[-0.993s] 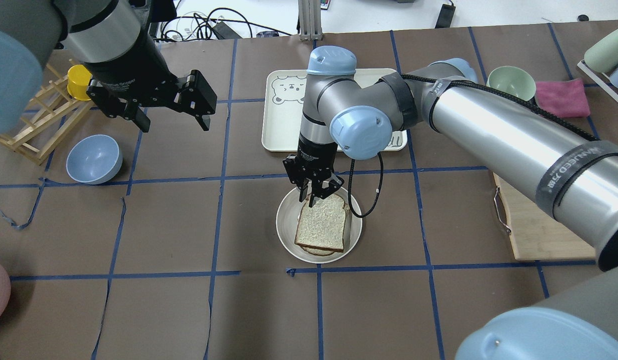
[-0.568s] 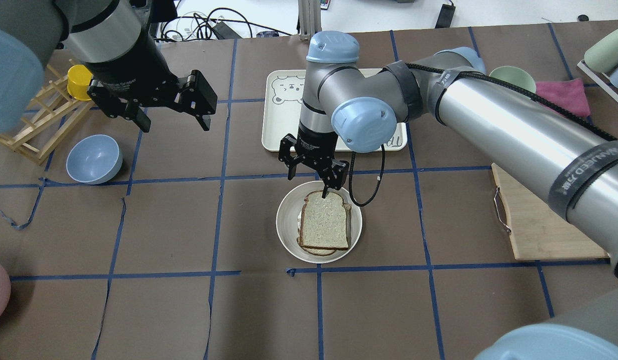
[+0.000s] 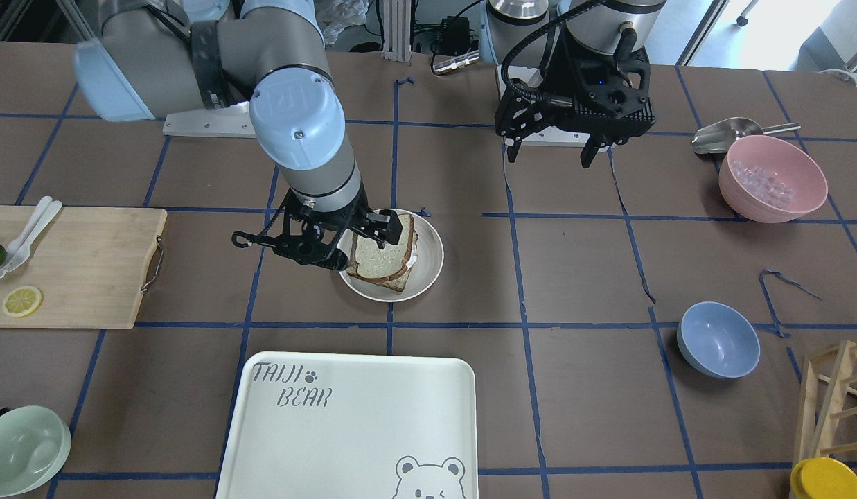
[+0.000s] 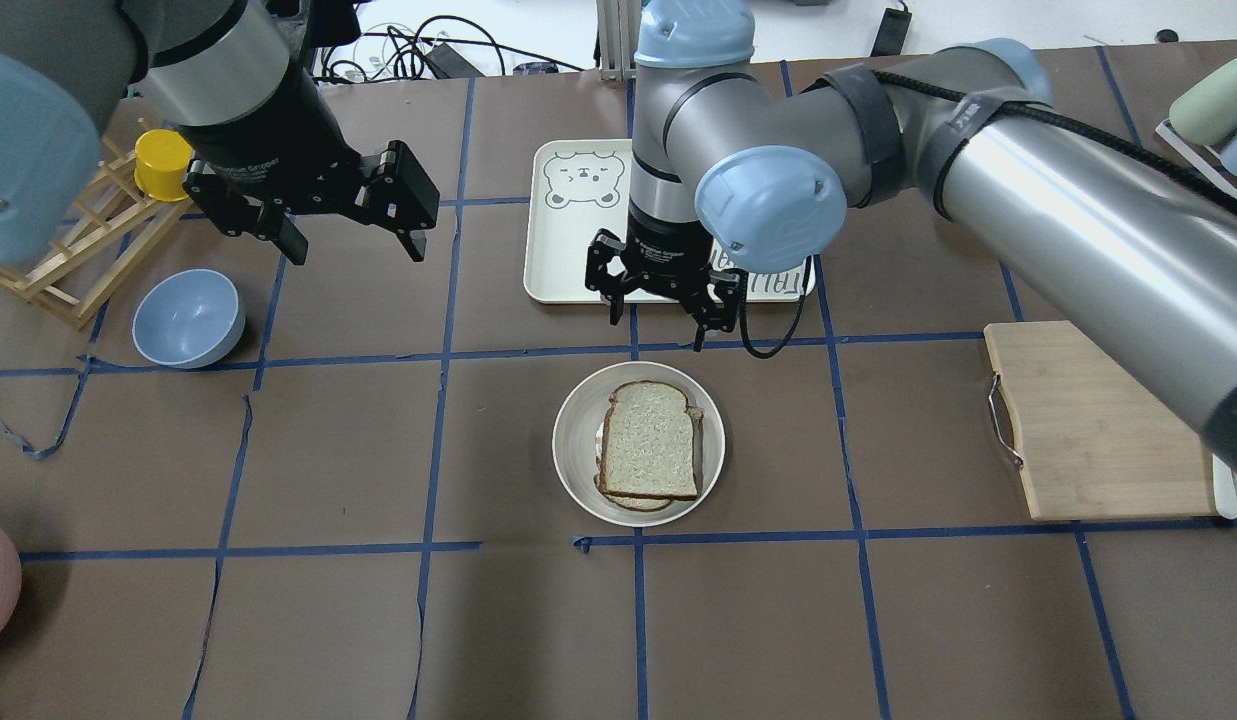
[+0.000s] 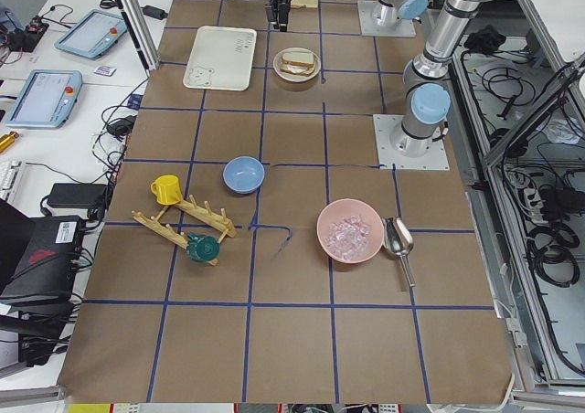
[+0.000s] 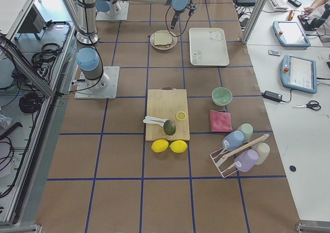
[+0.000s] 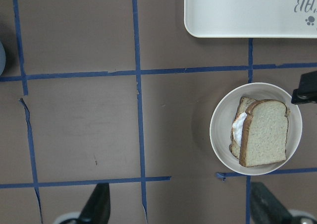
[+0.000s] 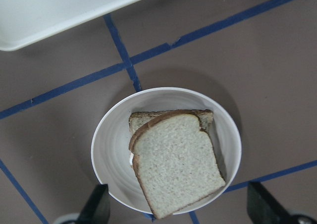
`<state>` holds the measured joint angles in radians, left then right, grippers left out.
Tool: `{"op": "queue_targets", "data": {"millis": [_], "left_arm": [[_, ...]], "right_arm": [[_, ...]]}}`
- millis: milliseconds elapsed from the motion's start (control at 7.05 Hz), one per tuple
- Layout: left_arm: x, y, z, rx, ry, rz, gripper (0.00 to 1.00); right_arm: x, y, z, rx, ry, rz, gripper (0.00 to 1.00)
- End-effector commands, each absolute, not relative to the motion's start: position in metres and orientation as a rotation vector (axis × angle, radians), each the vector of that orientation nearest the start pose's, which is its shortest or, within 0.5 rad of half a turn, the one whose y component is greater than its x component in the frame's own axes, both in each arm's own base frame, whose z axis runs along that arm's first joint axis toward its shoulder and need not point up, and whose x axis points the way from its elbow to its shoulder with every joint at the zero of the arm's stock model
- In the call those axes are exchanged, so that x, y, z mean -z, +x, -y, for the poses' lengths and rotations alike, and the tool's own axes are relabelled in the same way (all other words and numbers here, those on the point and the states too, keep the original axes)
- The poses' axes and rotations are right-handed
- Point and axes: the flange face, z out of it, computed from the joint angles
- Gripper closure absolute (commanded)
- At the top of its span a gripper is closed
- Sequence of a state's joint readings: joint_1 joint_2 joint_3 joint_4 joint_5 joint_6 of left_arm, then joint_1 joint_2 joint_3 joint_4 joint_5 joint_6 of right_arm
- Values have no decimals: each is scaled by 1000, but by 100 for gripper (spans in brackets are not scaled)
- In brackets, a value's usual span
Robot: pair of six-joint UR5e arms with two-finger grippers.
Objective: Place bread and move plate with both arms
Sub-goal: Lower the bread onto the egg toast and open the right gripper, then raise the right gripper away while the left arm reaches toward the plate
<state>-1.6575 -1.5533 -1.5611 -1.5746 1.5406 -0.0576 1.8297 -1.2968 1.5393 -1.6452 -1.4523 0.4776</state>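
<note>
Nearest to the robot, the bread (image 4: 650,440) lay a little skewed on a second slice inside the plate (image 4: 576,470). If you lifted the plate unevenly with both arms, I judge it could tilt and the loose top slice could slide off. Just beyond, the right gripper (image 4: 656,325) hung with jaws apart, holding nothing. The left gripper (image 4: 353,248), far to the left, was spread and empty too. The left wrist view showed white egg (image 7: 239,125) between the slices; the overhead view almost hid it.
</note>
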Motion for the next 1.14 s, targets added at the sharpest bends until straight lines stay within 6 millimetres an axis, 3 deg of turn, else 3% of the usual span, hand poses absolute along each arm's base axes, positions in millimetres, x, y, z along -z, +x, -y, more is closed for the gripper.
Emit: {"op": "queue_targets", "data": {"millis": [0, 142, 426, 851, 993], "left_arm": [[-438, -179, 481, 60, -6, -3177, 0], [-404, -181, 483, 109, 2, -3181, 0], [-330, -185, 472, 71, -23, -3183, 0], [-263, -205, 460, 10, -43, -3180, 0], [-247, -218, 459, -1, -29, -3179, 5]], "right_arm": [[-401, 211, 523, -294, -74, -3125, 0], [-423, 185, 521, -224, -164, -3170, 0], [-438, 174, 524, -164, -135, -3179, 0], [-439, 172, 519, -176, -136, -3184, 0], [-447, 171, 515, -142, -133, -3184, 0]]}}
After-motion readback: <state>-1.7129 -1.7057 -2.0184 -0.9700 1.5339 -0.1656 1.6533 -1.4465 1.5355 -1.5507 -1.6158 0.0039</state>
